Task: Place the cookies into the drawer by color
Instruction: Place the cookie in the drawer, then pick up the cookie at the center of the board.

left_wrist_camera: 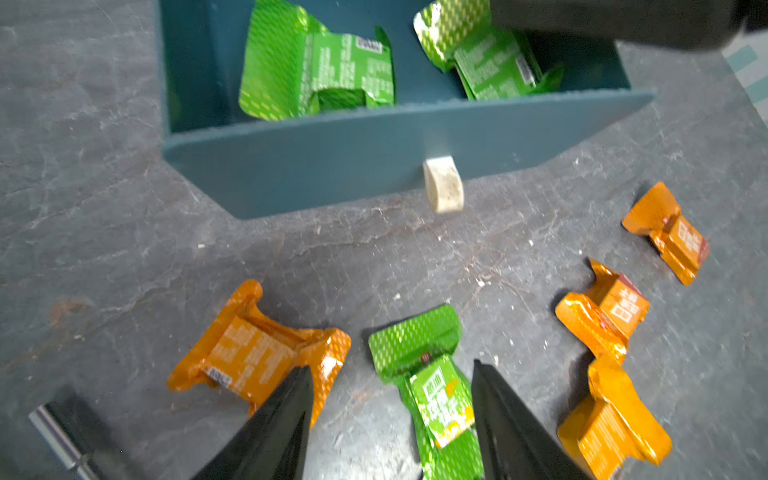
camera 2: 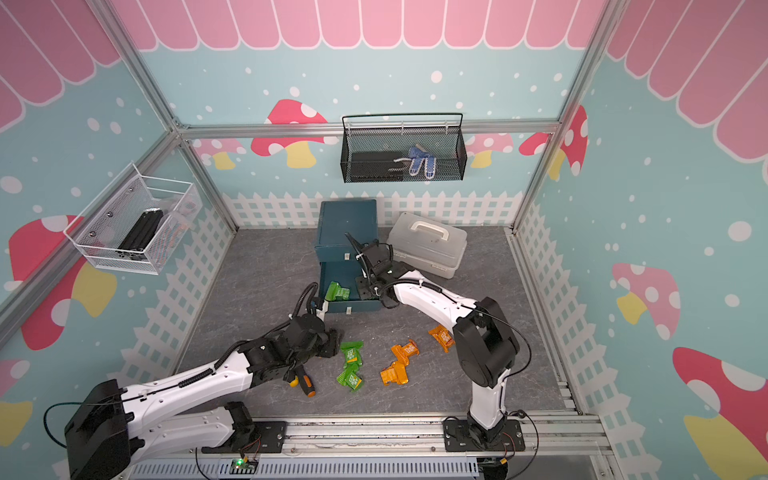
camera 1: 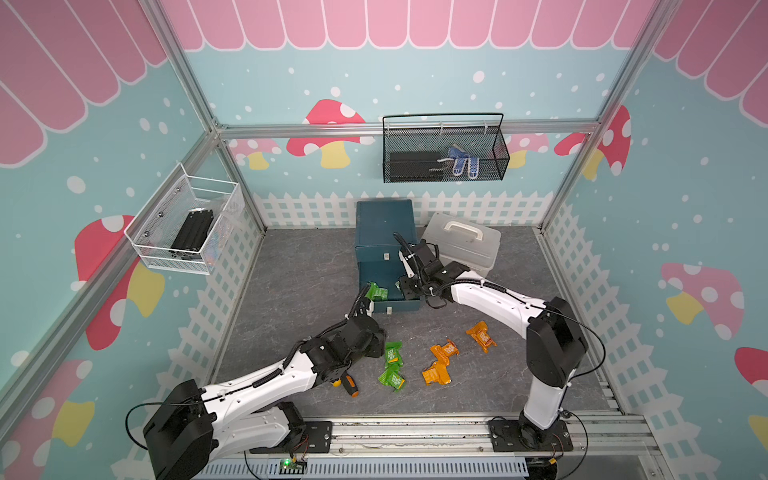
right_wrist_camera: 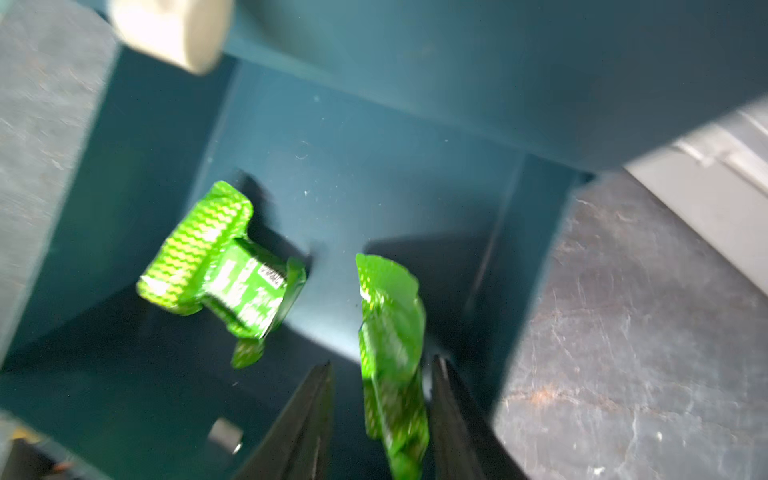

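Right gripper (right_wrist_camera: 382, 365), jaws parted around a loose green cookie (right_wrist_camera: 390, 316), hangs within the drawer (right_wrist_camera: 353, 158) walls; left gripper (left_wrist_camera: 392, 368) gapes over a second cookie (left_wrist_camera: 415, 345) on open bench (left_wrist_camera: 374, 257).

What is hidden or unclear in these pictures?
- Right claw: its wrist hides the tips in both top views.
- Screwdriver: left arm covers most of it in both top views.
- Green cookie between the right claw's tips: blurred in the right wrist view, label unreadable.
- Shut drawer: contents hidden.

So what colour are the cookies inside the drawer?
Green; the cookies show best in the left wrist view.
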`<move>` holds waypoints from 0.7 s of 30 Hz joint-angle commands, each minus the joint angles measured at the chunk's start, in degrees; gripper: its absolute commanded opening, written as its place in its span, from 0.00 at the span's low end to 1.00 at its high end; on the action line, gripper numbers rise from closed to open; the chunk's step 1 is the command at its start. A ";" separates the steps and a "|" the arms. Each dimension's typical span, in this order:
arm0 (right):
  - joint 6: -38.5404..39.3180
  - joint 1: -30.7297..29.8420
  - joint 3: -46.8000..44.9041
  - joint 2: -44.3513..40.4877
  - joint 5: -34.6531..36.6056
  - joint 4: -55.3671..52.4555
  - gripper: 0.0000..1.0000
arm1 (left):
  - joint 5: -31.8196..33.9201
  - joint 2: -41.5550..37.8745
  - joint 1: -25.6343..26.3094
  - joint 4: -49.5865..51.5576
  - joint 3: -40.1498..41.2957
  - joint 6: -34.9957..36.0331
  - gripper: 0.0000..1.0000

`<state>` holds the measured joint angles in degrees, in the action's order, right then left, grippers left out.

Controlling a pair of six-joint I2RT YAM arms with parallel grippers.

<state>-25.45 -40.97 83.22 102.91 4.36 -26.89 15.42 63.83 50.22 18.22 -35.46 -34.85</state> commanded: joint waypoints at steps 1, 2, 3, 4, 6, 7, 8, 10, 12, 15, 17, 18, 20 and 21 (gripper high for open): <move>0.65 -0.16 -2.49 -5.81 -3.09 4.10 0.45 | -0.13 -0.87 3.05 7.80 -2.87 -3.68 0.64; 0.60 -0.18 -3.65 -7.11 -4.04 4.49 0.45 | -0.03 -0.25 4.12 8.87 -3.39 -4.55 0.65; 0.48 -0.16 -5.01 -8.49 -4.67 5.44 0.45 | -0.19 0.65 4.83 9.67 -3.89 -5.14 0.66; 0.25 -0.16 -6.85 -10.09 -5.38 6.68 0.46 | -0.10 2.03 5.78 10.88 -4.97 -5.60 0.68; -0.42 -0.17 -10.29 -13.31 -6.09 8.21 0.46 | 0.98 5.33 7.56 13.31 -7.66 -5.73 0.71; -0.78 -0.24 -12.14 -15.15 -6.65 8.60 0.46 | 0.77 7.34 8.26 13.94 -8.91 -5.50 0.72; -1.40 -0.46 -13.83 -17.30 -5.46 8.11 0.46 | -0.23 9.23 8.74 13.72 -9.89 -5.32 0.73; -2.31 -1.93 -18.08 -22.07 -1.01 7.76 0.46 | -0.80 13.12 9.14 13.40 -11.50 -5.28 0.73; -4.01 -2.27 -22.72 -26.94 0.05 8.29 0.47 | 0.17 16.72 9.54 14.55 -13.23 -5.14 0.72; -5.41 -2.27 -27.70 -33.09 1.03 8.05 0.48 | 4.65 20.50 10.38 17.96 -15.46 -6.38 0.70; -6.08 -2.27 -30.08 -36.34 2.03 7.59 0.49 | 4.76 22.02 10.73 18.03 -15.67 -6.76 0.70; -6.35 -2.27 -31.05 -37.45 2.27 7.36 0.49 | 4.93 22.81 10.78 18.11 -15.77 -6.65 0.70; -6.87 -2.27 -32.44 -39.52 2.84 6.64 0.49 | 5.82 24.86 10.73 18.63 -16.39 -6.32 0.70; -7.02 -2.27 -32.91 -40.15 2.93 6.58 0.49 | 5.51 25.51 10.64 18.80 -16.64 -6.03 0.70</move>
<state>-30.22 -43.18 51.81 64.38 5.26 -19.86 18.35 87.74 60.60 34.48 -50.22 -39.94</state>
